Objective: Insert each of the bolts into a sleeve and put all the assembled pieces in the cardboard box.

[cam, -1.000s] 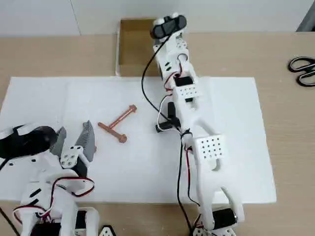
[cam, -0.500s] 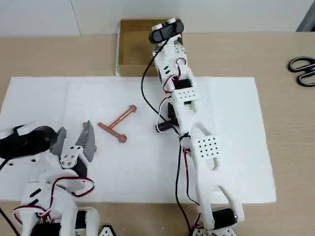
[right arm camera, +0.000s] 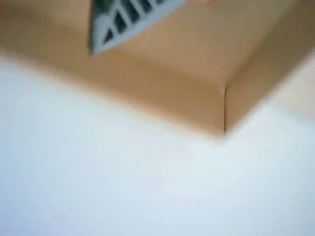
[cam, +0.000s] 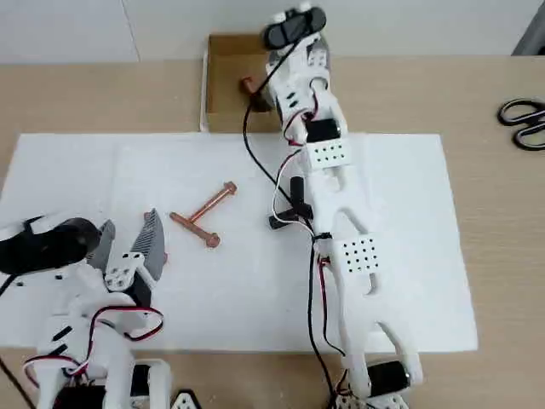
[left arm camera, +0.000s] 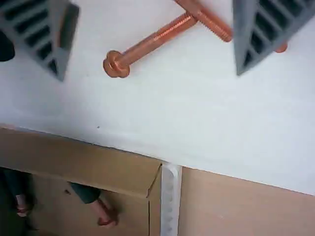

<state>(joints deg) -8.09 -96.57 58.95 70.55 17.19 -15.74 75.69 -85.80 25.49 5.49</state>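
Observation:
Two copper bolts lie on the white sheet, one (cam: pixel 215 202) slanting toward the box and one (cam: pixel 194 230) just in front of it. They touch at one end, as the left wrist view shows (left arm camera: pixel 152 42) (left arm camera: pixel 206 22). My left gripper (cam: pixel 128 243) is open and empty, hovering above the sheet just left of them; its grey fingers (left arm camera: pixel 44 34) flank the bolts. My right gripper (cam: pixel 269 83) hangs in the cardboard box (cam: pixel 223 77) at the back. A copper piece (cam: pixel 249 89) sits right beside it inside the box, also seen from the left wrist (left arm camera: pixel 106 219).
The white sheet (cam: pixel 400 213) covers most of the table. Black scissors (cam: pixel 524 119) lie at the far right on the bare wood. The right arm stretches across the sheet's middle toward the box. The box's outer wall (right arm camera: pixel 172 98) meets the sheet's far edge.
The right arm shifted slightly over the box, and the copper piece has come into sight beside its gripper. The left arm and the two bolts have not moved.

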